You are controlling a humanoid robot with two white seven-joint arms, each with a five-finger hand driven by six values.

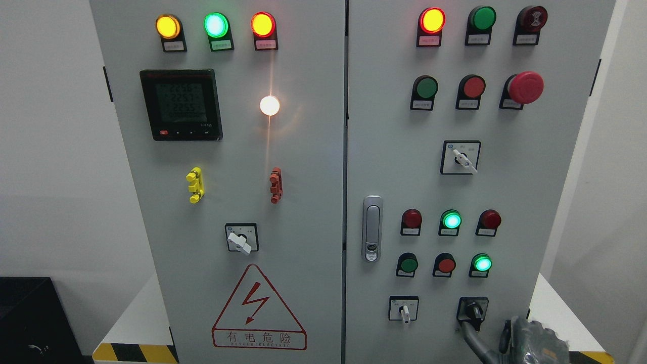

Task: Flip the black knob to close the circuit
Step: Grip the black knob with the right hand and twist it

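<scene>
- Grey sheet steel is being shown across the whole view: the cabinet (313,212) with two doors, seen head-on.
- On the left door, three lamps are being lit along the top, amber, green and red-amber, above a digital meter (181,104) whose digits are too faint to be read.
- A bright white lamp (269,105) is glaring beside the meter, and a yellow clip (194,185) and a red clip (275,185) are being carried lower down.
- A white-handled selector (241,238) is being shown tilted above the red warning triangle (259,308).
- A chrome door latch (372,228) is being seen at the right door's left edge.
- Rows of buttons and lamps are being displayed on the right door, with a red mushroom stop button (525,87) at the upper right.
- Down at the bottom right, the black knob (473,309) is being seen in its square plate, pointing down and slightly right.
- Just below it, the right hand (525,341) is being raised from the lower edge, one finger (470,337) reaching up to the knob's lower tip; whether anything is being gripped cannot be told.
</scene>
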